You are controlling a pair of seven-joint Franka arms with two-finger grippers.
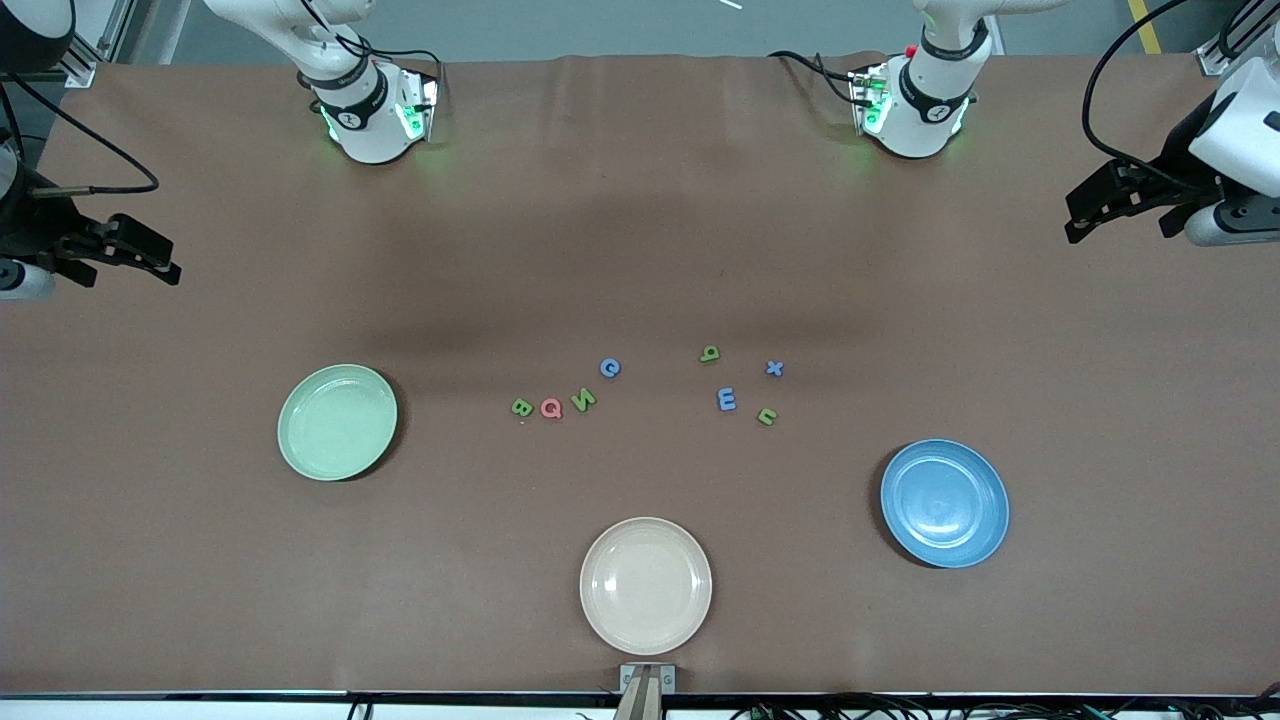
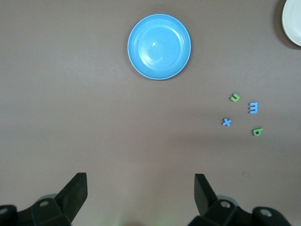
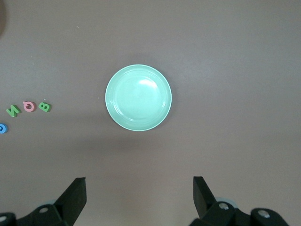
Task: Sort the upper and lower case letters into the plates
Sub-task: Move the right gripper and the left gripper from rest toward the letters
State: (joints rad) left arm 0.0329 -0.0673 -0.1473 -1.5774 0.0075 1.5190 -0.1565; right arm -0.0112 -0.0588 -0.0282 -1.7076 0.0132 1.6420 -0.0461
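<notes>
Eight small letters lie mid-table in two groups. Green B point(image 1: 521, 406), pink Q point(image 1: 551, 408), green N point(image 1: 583, 400) and blue G point(image 1: 610, 368) lie toward the pale green plate point(image 1: 337, 421). A green b-shaped letter point(image 1: 709, 353), blue x point(image 1: 774, 368), blue E point(image 1: 727, 400) and a green u-shaped letter point(image 1: 767, 416) lie toward the blue plate point(image 1: 944, 503). Both plates are empty. My right gripper point(image 1: 160, 258) hangs open over the table's right-arm end, with the green plate point(image 3: 138, 97) in its wrist view. My left gripper point(image 1: 1112, 218) hangs open over the left-arm end, its wrist view showing the blue plate point(image 2: 159, 46).
An empty cream plate point(image 1: 645, 585) sits near the table's front edge, nearer the front camera than the letters. Both arm bases stand along the table edge farthest from the front camera. Brown tabletop lies bare between the letters and each plate.
</notes>
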